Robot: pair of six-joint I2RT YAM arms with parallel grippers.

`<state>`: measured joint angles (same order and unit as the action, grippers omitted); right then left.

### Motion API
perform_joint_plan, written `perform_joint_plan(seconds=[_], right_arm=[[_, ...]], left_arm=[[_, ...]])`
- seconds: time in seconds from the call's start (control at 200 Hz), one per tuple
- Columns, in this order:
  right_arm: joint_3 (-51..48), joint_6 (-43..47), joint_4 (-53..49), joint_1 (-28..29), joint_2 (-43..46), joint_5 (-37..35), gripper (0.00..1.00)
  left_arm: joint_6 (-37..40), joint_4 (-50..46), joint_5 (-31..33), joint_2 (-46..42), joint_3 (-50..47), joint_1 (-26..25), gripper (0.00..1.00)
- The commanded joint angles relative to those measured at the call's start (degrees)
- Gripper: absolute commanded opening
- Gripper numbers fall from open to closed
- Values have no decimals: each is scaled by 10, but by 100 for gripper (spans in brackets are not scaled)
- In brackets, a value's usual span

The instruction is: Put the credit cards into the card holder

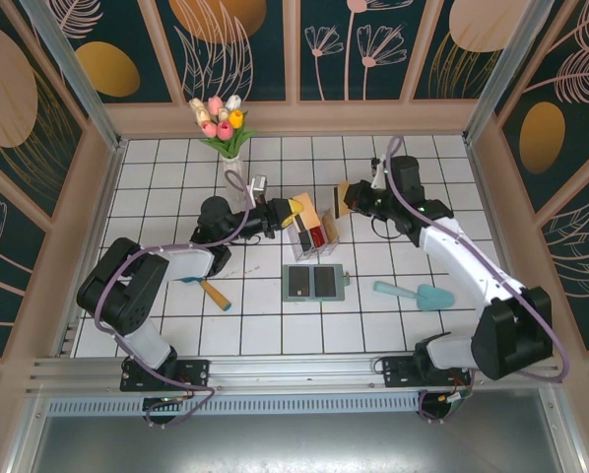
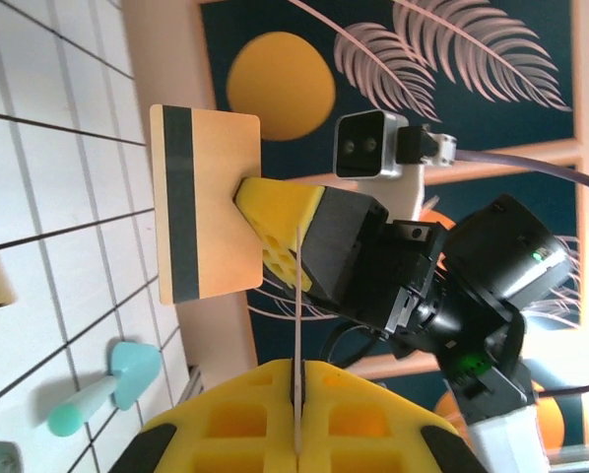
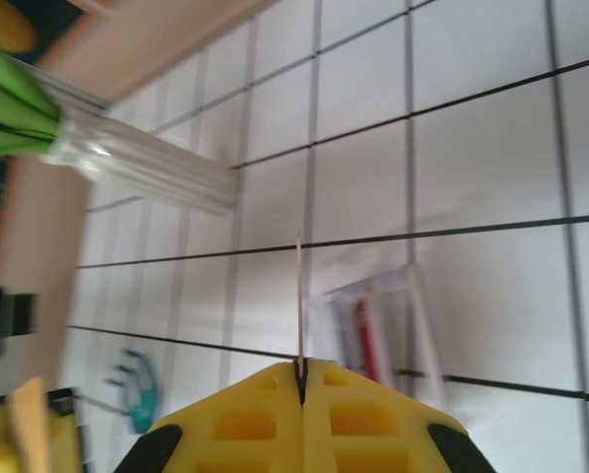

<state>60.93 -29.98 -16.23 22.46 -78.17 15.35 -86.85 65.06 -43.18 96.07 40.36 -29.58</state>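
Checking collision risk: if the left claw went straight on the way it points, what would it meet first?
Probably the tan striped card held in the right claw, which sits directly ahead, facing it. How far apart they are is unclear.

Card holder (image 1: 315, 283) before box (image 1: 312, 235), vase (image 1: 232, 169) behind, left.

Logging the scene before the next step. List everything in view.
tan card: 1, black stripe, in right gripper
second card: 1, edge-on, in left gripper
card holder: 1, grey-green, open, table centre
clear box: 1, red contents, behind holder
tulips in vase: 1, pink, white, yellow, far side
trowel: 1, teal, right of holder
rake: 1, teal head, orange handle, left of holder
left gripper, right gripper: 2, yellow fingers, shut on cards
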Motion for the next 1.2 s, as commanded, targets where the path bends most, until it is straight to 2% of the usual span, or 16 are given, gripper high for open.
perform_joint_plan(seconds=[0.0, 0.13, 0.245, 0.6, 0.741, 0.806, 0.891, 0.981, 1.091, 1.196], right_arm=[[41, 74, -63, 40, -50, -101, 6], [77, 104, -91, 77, -105, -175, 6], [96, 115, -105, 86, -143, -207, 6], [101, 120, -110, 106, -192, -200, 8], [98, 117, -113, 109, -198, -210, 16], [102, 114, -118, 113, -194, -216, 28], [108, 105, -125, 114, -177, -229, 40], [109, 89, -132, 114, -142, -240, 41], [85, 74, -107, 109, -73, -196, 42], [43, 62, -45, 93, -13, -49, 47]], left_arm=[[37, -76, 49, -27, -11, 1, 0], [63, -120, 66, -41, -14, 1, 0], [82, -151, 67, -47, -8, 1, 0], [89, -154, 53, -39, 0, 1, 0], [92, -154, 44, -36, 6, 1, 0], [94, -152, 37, -34, 9, 1, 0], [94, -149, 28, -33, 9, 1, 0], [95, -143, 21, -34, 8, 1, 0], [102, -132, -1, -35, 10, 1, 0], [110, -129, -21, -37, 14, 1, 0]])
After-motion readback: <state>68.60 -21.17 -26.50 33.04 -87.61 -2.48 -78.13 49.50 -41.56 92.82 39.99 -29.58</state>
